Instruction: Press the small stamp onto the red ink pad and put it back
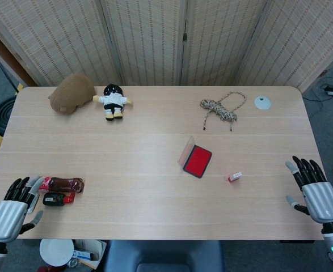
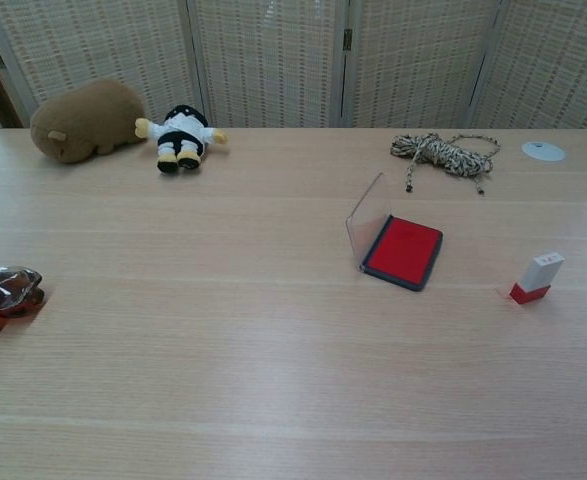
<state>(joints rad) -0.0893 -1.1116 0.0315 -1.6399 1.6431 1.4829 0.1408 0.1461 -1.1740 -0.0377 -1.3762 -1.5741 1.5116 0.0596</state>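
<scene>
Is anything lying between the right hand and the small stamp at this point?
No. In the head view, only bare table runs from the stamp to the right hand, which is open at the table's edge.

Bare tabletop (image 1: pixel 155 181) around small stamp (image 1: pixel 234 177)
</scene>
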